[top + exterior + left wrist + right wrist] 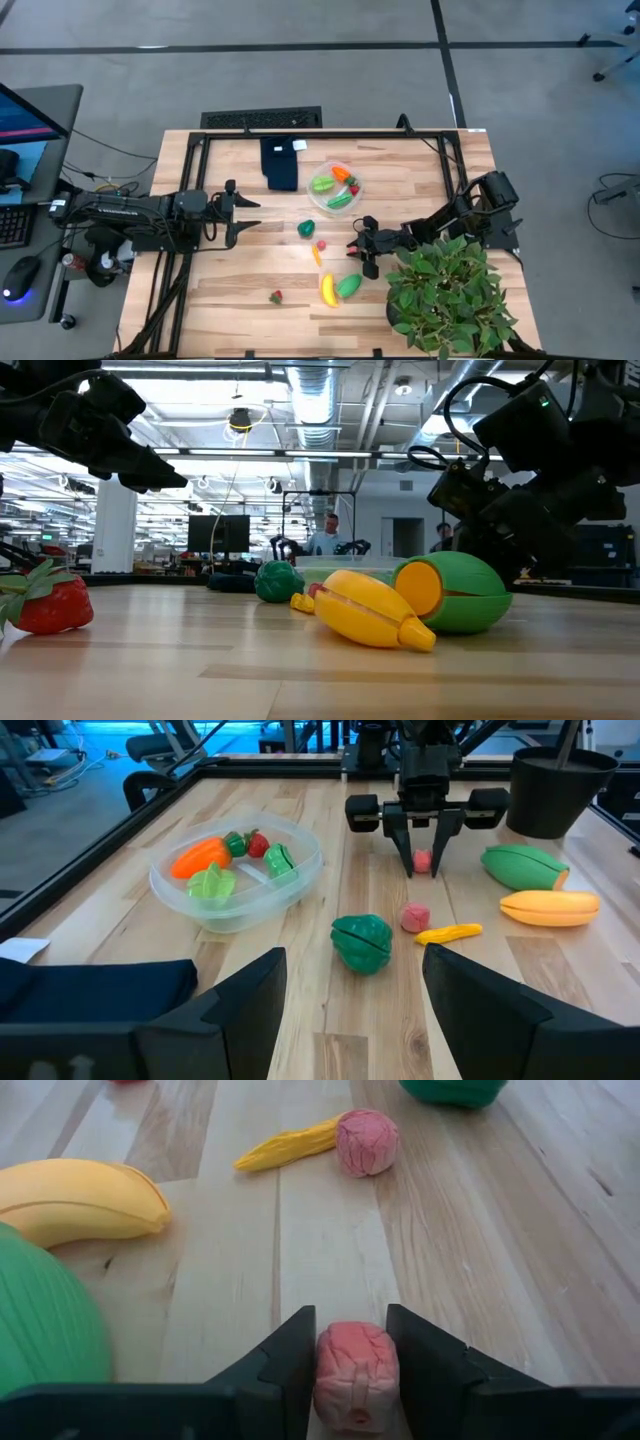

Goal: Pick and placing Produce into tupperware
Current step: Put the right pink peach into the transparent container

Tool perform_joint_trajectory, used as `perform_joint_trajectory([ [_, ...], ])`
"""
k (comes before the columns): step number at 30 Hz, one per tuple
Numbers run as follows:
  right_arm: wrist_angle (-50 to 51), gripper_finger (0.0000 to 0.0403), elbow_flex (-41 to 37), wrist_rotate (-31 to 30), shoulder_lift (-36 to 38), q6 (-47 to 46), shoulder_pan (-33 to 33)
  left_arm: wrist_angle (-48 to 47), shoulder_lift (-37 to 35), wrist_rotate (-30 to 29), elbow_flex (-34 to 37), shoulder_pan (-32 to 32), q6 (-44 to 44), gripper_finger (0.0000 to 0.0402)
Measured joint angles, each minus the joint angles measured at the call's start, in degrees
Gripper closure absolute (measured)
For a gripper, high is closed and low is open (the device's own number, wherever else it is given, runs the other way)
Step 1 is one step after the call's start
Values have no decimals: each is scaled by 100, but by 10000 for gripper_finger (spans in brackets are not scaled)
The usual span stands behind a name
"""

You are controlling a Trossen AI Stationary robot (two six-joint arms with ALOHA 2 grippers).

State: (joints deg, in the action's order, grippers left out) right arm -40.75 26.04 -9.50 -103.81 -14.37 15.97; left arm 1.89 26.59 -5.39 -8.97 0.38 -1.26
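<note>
Two arms on the table, and the right gripper (355,1370) has its fingers pinched on a small pink piece (356,1372) just above the wood, near the table's middle beside the potted plant (450,295). The tupperware (335,188) sits toward the far edge, next to the dark blue cloth (281,163), with green, orange and red pieces inside. The banana (327,289) and a green piece (349,285) lie toward the near edge. The left gripper (243,215) waits wide and empty, toward the left edge.

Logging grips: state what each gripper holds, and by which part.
The right gripper pinches a small pink-red produce piece across its two sides, low over the table. The left gripper stands open and holds nothing.
</note>
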Motion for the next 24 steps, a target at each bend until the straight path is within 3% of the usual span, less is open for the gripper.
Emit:
perform_joint_trajectory([
  [8, 6, 309, -2, -20, 0, -2, 0, 0, 0, -2, 0, 0, 0, 173],
  [24, 4, 311, -2, -72, -4, 74, 2, 0, 2, 0, 0, 0, 9, 173],
])
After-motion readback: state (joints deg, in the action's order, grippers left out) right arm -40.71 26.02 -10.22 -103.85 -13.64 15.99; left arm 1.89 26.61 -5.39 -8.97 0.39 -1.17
